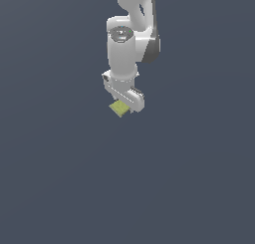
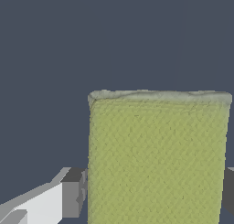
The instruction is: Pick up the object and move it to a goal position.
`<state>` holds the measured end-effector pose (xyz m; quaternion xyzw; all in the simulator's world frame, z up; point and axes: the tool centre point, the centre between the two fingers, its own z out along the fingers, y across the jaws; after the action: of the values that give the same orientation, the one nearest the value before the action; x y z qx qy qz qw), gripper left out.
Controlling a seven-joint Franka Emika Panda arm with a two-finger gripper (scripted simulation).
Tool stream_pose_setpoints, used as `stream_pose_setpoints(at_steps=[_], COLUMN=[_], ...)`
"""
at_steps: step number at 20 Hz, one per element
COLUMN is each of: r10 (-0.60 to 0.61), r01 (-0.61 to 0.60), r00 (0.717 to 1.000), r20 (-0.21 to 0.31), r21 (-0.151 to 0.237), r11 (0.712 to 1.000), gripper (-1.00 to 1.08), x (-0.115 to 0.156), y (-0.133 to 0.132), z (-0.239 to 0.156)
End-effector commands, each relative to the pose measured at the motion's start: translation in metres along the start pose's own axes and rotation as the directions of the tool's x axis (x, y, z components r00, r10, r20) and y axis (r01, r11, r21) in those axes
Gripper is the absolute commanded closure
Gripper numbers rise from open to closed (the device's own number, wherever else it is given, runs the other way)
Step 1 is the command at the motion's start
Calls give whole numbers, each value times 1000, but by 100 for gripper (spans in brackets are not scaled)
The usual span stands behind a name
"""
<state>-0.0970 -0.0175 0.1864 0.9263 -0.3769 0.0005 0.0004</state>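
The white gripper [image 1: 123, 107] hangs from the end of a white robot arm [image 1: 122, 46] that comes down from twelve o'clock in the exterior view, ending a little above the middle of the picture. Its two fingers are pressed in on a small flat yellow-green block [image 1: 119, 108], which sits between them right at the tip. In the exterior view the block peeks out at the seven o'clock corner of the gripper body, touching it, with most of its far part covered by the white housing. In the wrist view the same block [image 2: 157, 159] fills much of the picture as a broad olive rectangle with a finely dimpled surface and a paler, slightly rounded edge at its far end. A grey finger pad [image 2: 73, 193] on a white finger meets the block at one side, and the edge of the other grey pad [image 2: 229, 191] shows against the opposite side, so the block is pinched across its width. No gap is visible between either pad and the block. Around the arm and block, in every direction, lies a plain dark slate-blue surface [image 1: 60, 178] with no markings. Whether the block rests on that surface or is lifted off it cannot be told from these views. The arm's upper joint has a dark grey section at its four o'clock side.
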Motion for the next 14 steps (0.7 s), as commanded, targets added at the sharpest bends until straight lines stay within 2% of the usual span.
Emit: stream_pose_setpoints(at_steps=[1, 8, 14], r10=[1, 0, -1], r01=[-1, 0, 1], r00=[1000, 1000, 1000], r20=[-1, -1, 0], r21=[-1, -1, -1], r11=[1000, 1000, 1000], gripper=[108, 108, 108], x=[-8, -27, -37], y=[-7, -25, -37], z=[-27, -91, -128])
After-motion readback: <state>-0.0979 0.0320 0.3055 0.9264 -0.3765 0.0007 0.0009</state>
